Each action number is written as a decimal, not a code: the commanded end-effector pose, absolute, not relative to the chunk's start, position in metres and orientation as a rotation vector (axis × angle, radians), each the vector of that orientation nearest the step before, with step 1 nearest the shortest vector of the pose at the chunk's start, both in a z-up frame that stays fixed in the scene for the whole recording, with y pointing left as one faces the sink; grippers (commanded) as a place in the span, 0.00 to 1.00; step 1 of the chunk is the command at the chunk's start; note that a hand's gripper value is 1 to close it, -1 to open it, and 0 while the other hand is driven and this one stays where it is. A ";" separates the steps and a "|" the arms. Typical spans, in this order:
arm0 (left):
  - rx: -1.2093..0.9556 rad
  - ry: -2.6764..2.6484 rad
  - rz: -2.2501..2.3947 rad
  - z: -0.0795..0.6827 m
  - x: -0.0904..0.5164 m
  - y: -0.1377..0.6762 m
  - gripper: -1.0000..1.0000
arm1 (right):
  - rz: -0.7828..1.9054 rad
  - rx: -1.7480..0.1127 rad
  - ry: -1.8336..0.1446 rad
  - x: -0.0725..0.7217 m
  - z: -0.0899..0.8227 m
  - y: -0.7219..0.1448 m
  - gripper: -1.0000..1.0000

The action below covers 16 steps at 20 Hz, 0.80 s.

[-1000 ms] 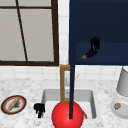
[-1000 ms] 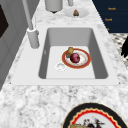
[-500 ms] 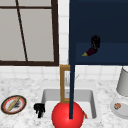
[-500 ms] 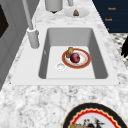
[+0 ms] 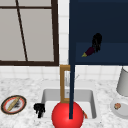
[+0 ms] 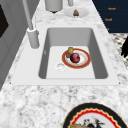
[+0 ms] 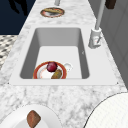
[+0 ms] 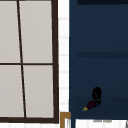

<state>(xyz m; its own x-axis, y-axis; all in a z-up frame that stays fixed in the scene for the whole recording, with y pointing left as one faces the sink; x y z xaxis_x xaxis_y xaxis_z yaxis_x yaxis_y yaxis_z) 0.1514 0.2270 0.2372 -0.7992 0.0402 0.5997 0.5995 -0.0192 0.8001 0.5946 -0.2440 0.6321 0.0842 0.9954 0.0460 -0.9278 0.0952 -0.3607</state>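
Right hand [image 5: 96, 42] grips a purple eggplant [image 5: 89, 51] inside the open dark blue wall cabinet [image 5: 100, 25] above the sink [image 5: 47, 96].

Fingers curl round the eggplant's upper end, its yellowish tip angled down to the left just over the cabinet's lower shelf; the upper view shows the same hold. Left hand [image 5: 39, 109] hangs low at the sink's left edge, fingers curled on nothing. In the basin, a red-rimmed plate [image 6: 85, 61] carries a dark red apple [image 6: 75, 57]. A patterned plate [image 5: 13, 104] sits on the tabletop at left.
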 end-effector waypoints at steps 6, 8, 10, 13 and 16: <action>-0.666 -1.861 -1.872 0.237 0.151 0.227 0.50 | 1.424 -0.284 -0.329 0.588 0.667 -0.256 0.00; -0.666 -1.861 -1.872 0.237 0.151 0.227 0.50 | 1.431 -0.299 -0.341 0.587 0.678 -0.261 0.00; -0.666 -1.861 -1.872 0.237 0.151 0.227 0.50 | 1.425 -0.328 -0.353 0.587 0.683 -0.263 0.00; -0.666 -1.861 -1.872 0.237 0.151 0.227 0.50 | 1.411 -0.420 -0.407 0.587 0.683 -0.265 0.00; -0.666 -1.861 -1.872 0.237 0.151 0.227 0.50 | 1.413 -0.436 -0.481 0.563 0.688 -0.275 0.00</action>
